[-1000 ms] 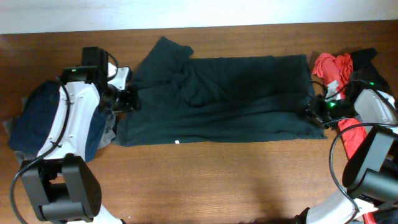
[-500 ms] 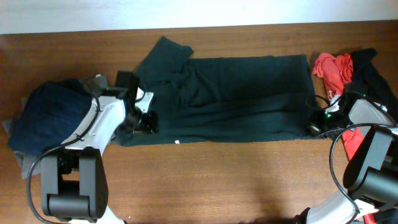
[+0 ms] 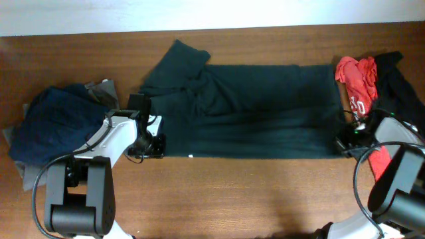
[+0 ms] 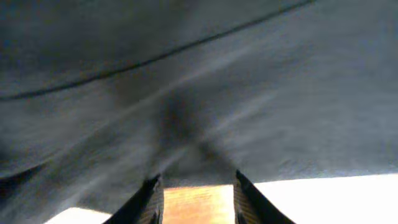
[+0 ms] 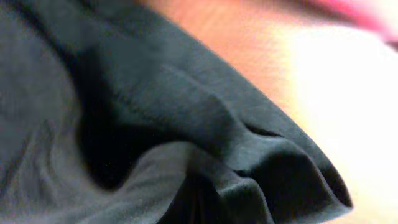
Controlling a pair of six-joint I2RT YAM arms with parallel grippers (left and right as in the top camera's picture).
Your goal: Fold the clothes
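Your left gripper (image 3: 157, 146) sits at the near-left corner of the dark green garment (image 3: 259, 109). Only its wrist view shows the fingers (image 4: 148, 198) part open, with bare table between them. At the near-right corner, your right gripper (image 3: 342, 142) is shut, pinching the fabric. The garment lies spread across the table (image 3: 232, 196), toward the far edge.

Wooden table (image 3: 252, 199): green garment (image 3: 265, 109), blue pile (image 3: 50, 126), red cloth (image 3: 355, 76)

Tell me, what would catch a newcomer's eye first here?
A big dark green garment lies spread flat across the middle of the wooden table. The left arm and right arm have their jaws at its two near corners. A bright red cloth sits bunched at the right end, and a heap of blue clothes at the left.
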